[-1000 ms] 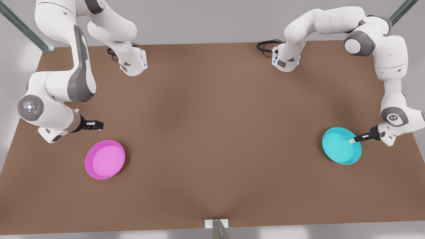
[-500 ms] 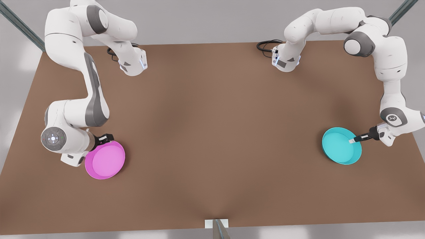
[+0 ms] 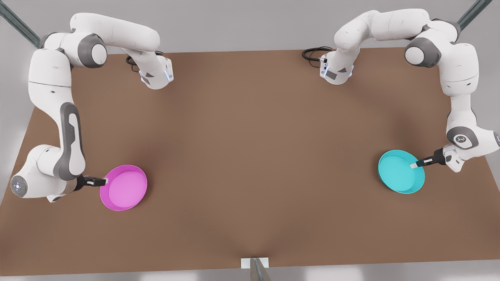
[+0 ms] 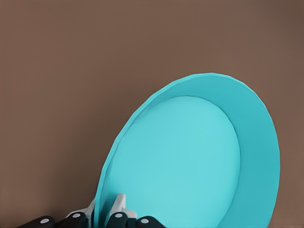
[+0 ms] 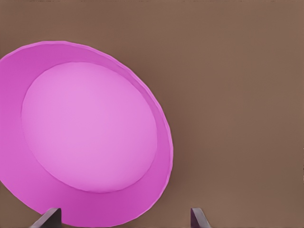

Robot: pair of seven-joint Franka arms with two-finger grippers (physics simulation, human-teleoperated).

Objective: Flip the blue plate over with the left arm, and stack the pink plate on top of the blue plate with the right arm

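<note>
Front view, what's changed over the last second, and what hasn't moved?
The right pincer swung from behind the pink plate down to its rim on the front view's left, fingers open and level with it, nothing gripped yet. The left pincer stayed shut on the blue plate rim; that plate edged very slightly towards the front view's left. The pink plate stayed put on the table.

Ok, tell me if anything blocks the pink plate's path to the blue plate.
Nothing visible does. Only bare brown tabletop lies between the round magenta-pink plastic plate and the round turquoise plastic plate. The left pincer already grips the turquoise rim.
</note>
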